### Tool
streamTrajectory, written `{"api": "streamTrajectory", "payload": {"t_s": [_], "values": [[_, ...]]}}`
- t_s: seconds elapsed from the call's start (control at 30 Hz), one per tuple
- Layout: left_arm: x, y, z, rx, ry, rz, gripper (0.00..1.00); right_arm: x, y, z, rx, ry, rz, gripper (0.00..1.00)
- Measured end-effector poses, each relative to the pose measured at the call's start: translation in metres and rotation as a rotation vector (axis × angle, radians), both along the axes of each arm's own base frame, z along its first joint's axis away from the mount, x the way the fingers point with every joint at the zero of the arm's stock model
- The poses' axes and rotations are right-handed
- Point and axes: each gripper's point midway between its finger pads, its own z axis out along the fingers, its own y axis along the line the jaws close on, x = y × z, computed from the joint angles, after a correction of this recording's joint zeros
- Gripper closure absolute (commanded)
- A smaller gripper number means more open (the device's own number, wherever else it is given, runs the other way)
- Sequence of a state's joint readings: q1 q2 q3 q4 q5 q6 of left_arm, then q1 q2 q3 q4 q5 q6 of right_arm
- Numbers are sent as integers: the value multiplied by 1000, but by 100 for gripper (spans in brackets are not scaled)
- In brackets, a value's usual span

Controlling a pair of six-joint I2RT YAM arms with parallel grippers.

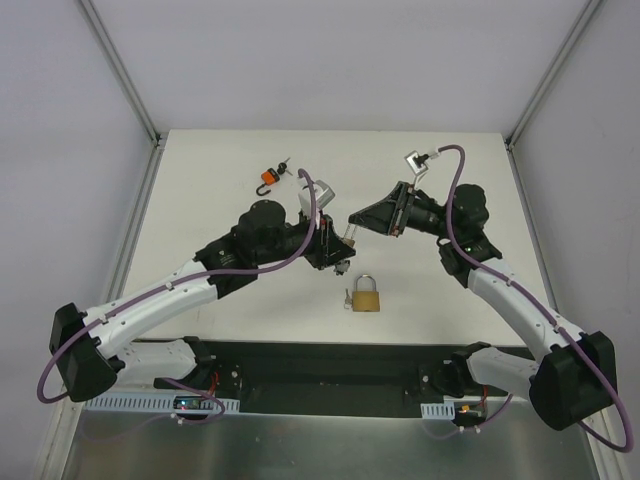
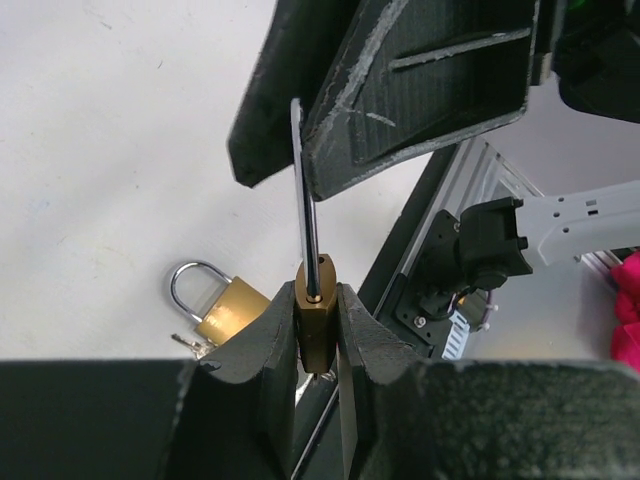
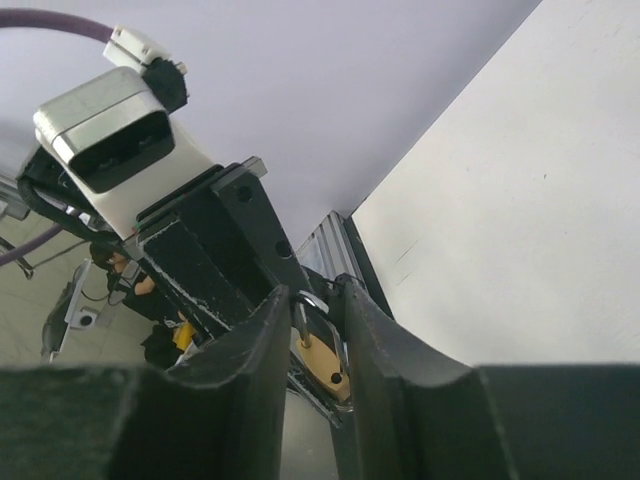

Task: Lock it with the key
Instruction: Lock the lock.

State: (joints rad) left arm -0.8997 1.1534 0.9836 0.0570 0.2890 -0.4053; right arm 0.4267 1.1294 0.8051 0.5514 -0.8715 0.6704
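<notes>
Padlock (image 2: pixel 316 330), brass, clamped in left gripper (image 2: pixel 315 300) above table (image 1: pixel 250 165) centre, key (image 2: pixel 307 210) inserted, right gripper (image 3: pixel 312 295) narrow about its shackle, hold unclear; turning judged outstanding; spare padlock (image 1: pixel 367 297) at six o'clock.

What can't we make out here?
Left wrist: left claw covers most of the held lock; metal strip in it, the shackle, top hidden by right claw.
Right wrist: right claw's grip unclear, its fingers block the view.
Top: held lock too small, hidden between the claws.
</notes>
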Motion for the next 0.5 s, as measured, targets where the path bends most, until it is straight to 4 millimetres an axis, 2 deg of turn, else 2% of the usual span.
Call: {"api": "streamTrajectory", "payload": {"t_s": [0.13,0.23,0.4,0.5], "values": [[-5,1,7,-32,-23,-13,100,2,-2,2,-1,8,-4,48],[-9,4,11,-63,-45,-25,100,2,-3,14,7,-13,0,40],[-17,7,22,-118,-83,-52,100,-1,-4,40,28,-77,21,38],[-23,7,32,-155,-108,-76,100,-5,-4,47,31,-101,43,42]]}}
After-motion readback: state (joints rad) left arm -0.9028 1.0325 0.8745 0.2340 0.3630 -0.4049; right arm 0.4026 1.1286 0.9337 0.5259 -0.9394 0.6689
